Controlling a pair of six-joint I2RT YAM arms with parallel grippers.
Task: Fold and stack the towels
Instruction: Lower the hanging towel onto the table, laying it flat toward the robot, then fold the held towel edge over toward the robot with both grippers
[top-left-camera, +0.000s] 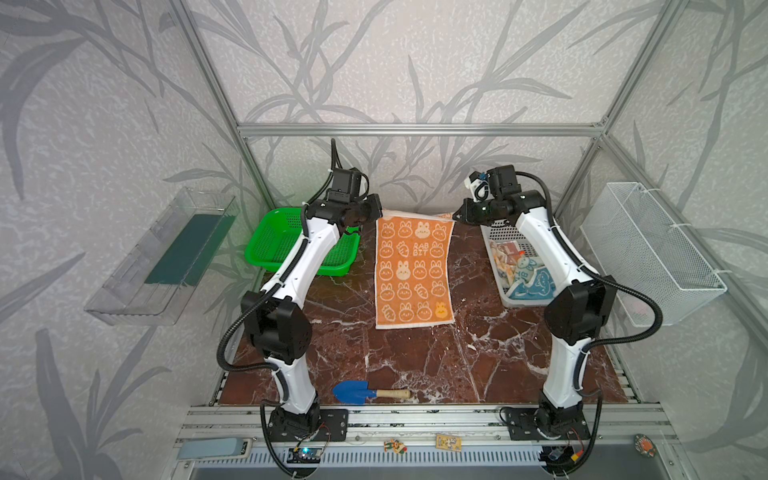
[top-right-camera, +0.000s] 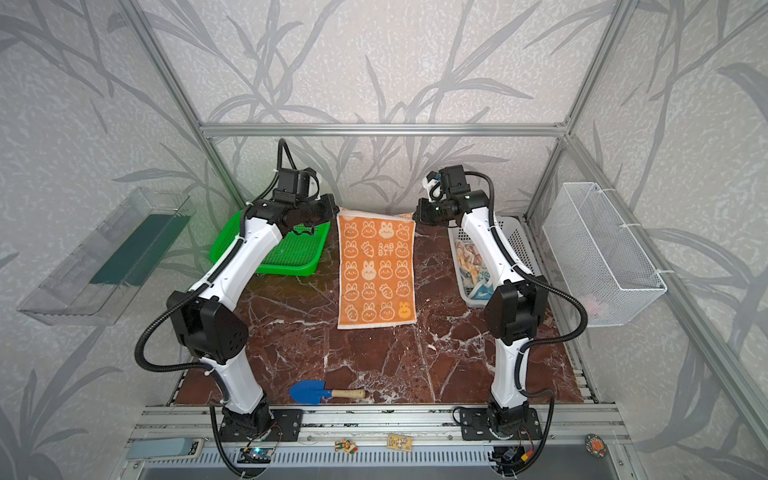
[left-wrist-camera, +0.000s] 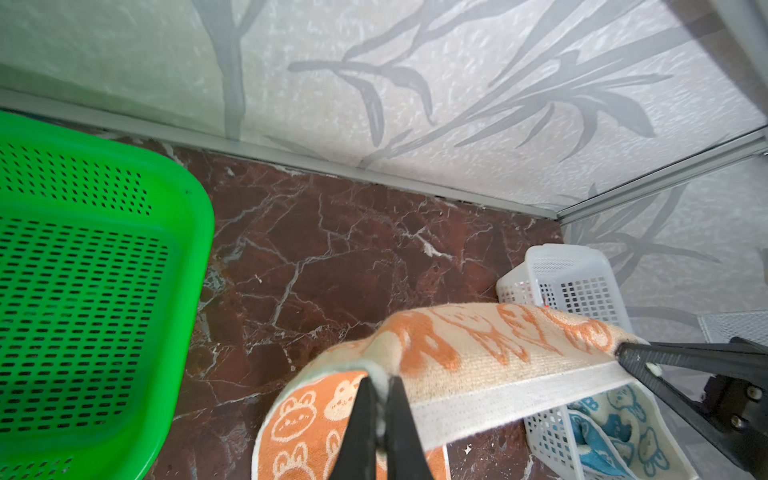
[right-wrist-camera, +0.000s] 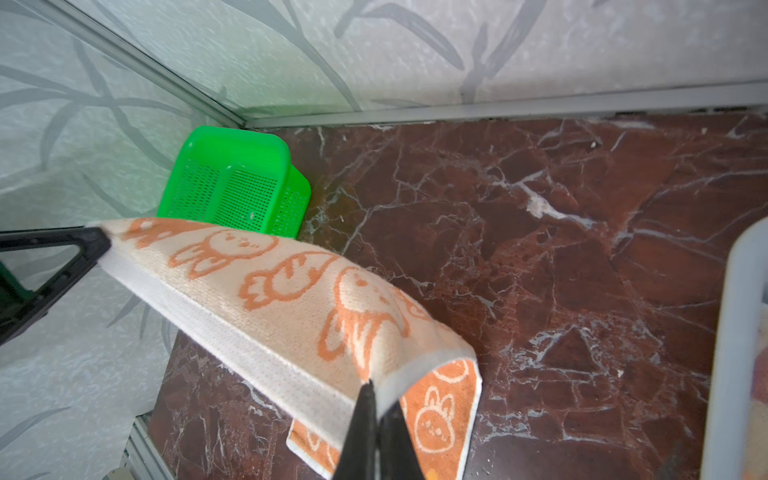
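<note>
An orange towel (top-left-camera: 413, 270) with cream bunny faces and "RABBIT" lettering lies lengthwise on the marble table in both top views. Its far edge is lifted and curled over, showing a cream underside (left-wrist-camera: 478, 345). My left gripper (top-left-camera: 376, 212) is shut on the far left corner, with its jaws pinching the hem (left-wrist-camera: 384, 382). My right gripper (top-left-camera: 456, 216) is shut on the far right corner (right-wrist-camera: 376, 392). Two more towels lie crumpled in a white basket (top-left-camera: 524, 302) at the right, one cream with blue bunnies (top-left-camera: 536, 282) and one cream and orange (top-left-camera: 505, 257).
A green perforated basket (top-left-camera: 255, 245) stands at the back left, partly under my left arm. A blue trowel (top-left-camera: 357, 392) with a wooden handle lies near the front edge. A white wire basket (top-left-camera: 648, 249) hangs on the right wall and a clear shelf (top-left-camera: 162, 257) on the left wall.
</note>
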